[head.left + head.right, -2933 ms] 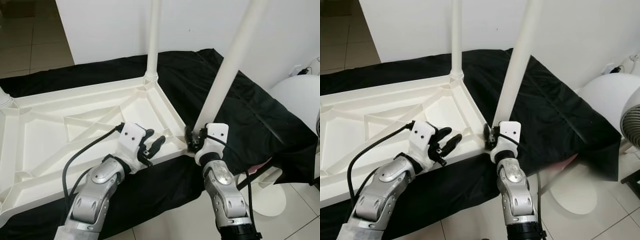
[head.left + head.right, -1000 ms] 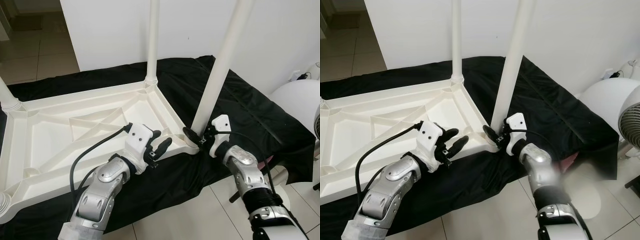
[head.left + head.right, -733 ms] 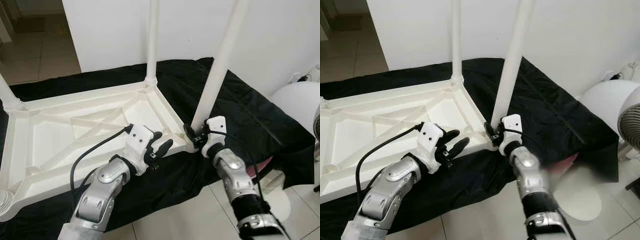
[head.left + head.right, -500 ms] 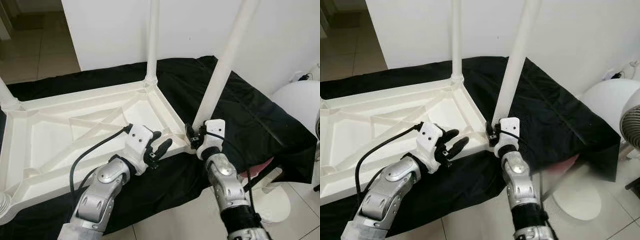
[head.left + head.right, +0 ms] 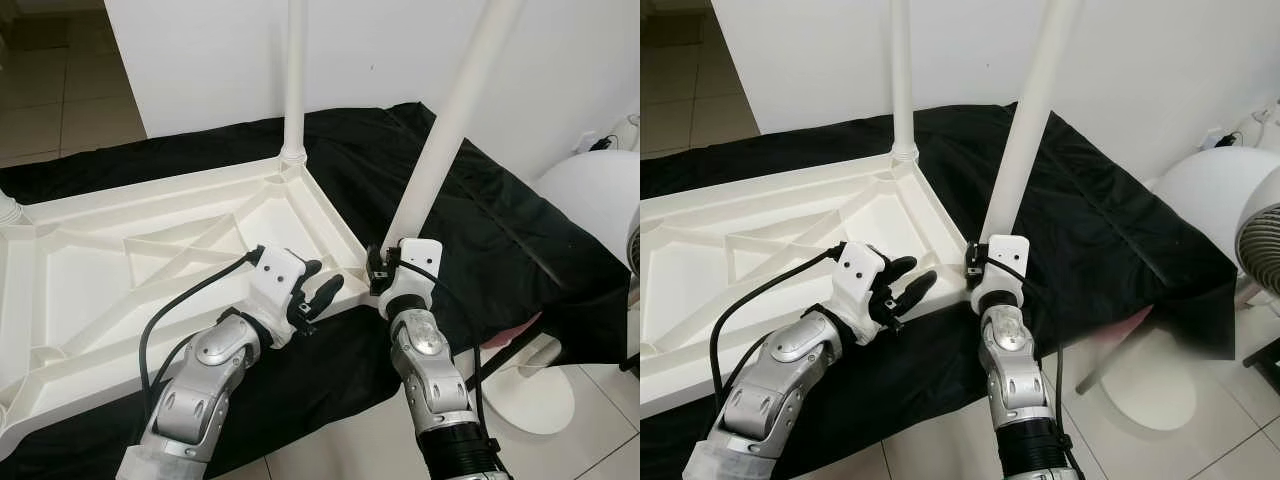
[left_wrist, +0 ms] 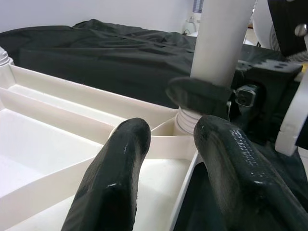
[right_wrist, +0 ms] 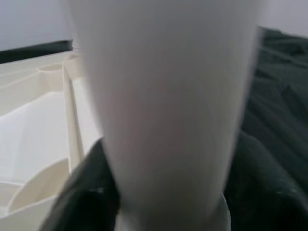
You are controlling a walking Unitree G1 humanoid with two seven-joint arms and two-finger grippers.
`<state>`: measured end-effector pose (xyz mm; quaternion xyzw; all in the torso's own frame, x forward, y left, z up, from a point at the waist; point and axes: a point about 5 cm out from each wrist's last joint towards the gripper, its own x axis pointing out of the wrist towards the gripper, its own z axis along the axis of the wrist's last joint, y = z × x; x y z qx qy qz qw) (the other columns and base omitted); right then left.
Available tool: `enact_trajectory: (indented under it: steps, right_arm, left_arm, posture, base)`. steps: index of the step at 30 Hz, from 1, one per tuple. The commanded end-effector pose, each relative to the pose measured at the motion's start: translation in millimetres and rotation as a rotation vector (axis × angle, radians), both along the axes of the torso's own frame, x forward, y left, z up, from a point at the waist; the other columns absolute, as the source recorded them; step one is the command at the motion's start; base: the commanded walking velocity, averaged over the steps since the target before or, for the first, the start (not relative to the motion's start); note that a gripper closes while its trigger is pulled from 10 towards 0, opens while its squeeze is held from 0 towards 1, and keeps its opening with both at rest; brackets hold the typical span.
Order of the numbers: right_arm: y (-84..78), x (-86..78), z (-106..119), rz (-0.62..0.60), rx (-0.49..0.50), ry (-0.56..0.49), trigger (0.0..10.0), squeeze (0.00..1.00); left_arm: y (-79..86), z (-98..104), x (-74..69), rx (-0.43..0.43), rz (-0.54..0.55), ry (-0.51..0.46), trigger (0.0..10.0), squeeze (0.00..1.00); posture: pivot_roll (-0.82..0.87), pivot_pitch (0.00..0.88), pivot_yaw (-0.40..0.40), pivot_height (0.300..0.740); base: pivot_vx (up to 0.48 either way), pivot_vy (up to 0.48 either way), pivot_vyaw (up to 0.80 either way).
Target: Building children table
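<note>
The upturned white tabletop (image 5: 150, 250) lies underside-up on a black cloth (image 5: 500, 230) spread over a raised work table, with one leg (image 5: 293, 80) already standing upright in its far corner socket. At the near right corner a second leg (image 5: 445, 130) rises from its socket, leaning a little to the right. The right tool (image 5: 382, 272) is clenched around the base of this leg, a black finger (image 7: 91, 192) on either side of the white tube in the wrist view. A second ago that forearm reached in from the right; it has since swung round to come at the corner from straight below, while the clasp stayed on the leg. That looks like a twisting stroke, so the leg is probably being screwed home. The left tool (image 5: 315, 298) hovers over the tabletop's near rim just beside the corner, fingers (image 6: 120, 159) parted and grasping nothing.
</note>
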<state>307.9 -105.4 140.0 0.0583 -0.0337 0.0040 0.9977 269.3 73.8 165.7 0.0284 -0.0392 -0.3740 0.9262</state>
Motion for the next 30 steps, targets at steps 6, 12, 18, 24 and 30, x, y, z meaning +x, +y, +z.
enact_trajectory:
  steps: [6, 12, 18, 24, 30]
  right_arm:
    - [-11.0, -10.0, -2, 0.076, 0.031, -0.011, 10.0, 1.0]
    - [-31.1, -7.7, -6, 0.173, -0.034, -0.017, 10.0, 0.0]
    - [-41.0, -5.6, -7, 0.374, -0.081, -0.027, 10.0, 0.0]
    - [-47.4, -0.6, -4, 0.489, -0.118, -0.035, 10.0, 0.0]
    - [-51.2, 12.9, 3, 0.594, -0.196, -0.056, 10.0, 0.0]
  left_arm:
    - [3.2, -4, 0.9, 0.013, 0.036, 0.012, 10.0, 0.0]
    - [2.4, -2, 3.7, 0.011, 0.038, 0.006, 10.0, 0.0]
    - [1.5, -1, 5.9, 0.015, 0.034, -0.001, 10.0, 0.0]
    - [1.2, 0, 7.2, 0.014, 0.033, -0.006, 10.0, 0.0]
    - [-1.8, 0, 7.8, 0.018, 0.025, -0.012, 10.0, 0.0]
  posture:
    - [-0.03, 0.059, -0.022, 0.74]
    - [-0.03, 0.051, -0.021, 0.74]
    - [-0.04, 0.042, -0.019, 0.74]
    - [-0.04, 0.037, -0.02, 0.74]
    - [-0.04, 0.035, -0.018, 0.74]
  base:
    - [0.0, 0.0, 0.0]
    - [0.0, 0.0, 0.0]
    - [0.0, 0.0, 0.0]
    - [0.0, 0.0, 0.0]
    - [0.0, 0.0, 0.0]
